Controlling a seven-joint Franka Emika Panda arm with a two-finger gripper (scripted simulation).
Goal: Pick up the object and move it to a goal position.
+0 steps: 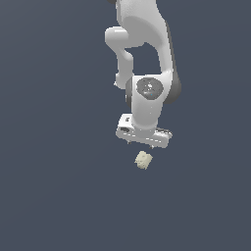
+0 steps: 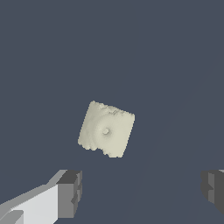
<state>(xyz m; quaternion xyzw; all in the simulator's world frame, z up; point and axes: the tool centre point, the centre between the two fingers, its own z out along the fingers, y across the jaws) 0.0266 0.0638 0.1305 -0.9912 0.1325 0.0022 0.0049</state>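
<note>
The object lies just beneath the spread-fingered gripper, untouched.

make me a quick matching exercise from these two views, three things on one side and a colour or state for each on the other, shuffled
Things:
1. object
2. gripper
3. floor

Colour or state:
A. open, nothing between its fingers
B. flat dark blue-grey
C. pale cream-yellow, lumpy, lying free below the gripper

Pairs: 1-C, 2-A, 3-B

Pincer fingertips cropped by the wrist view's edge; arm top cut off.
</note>
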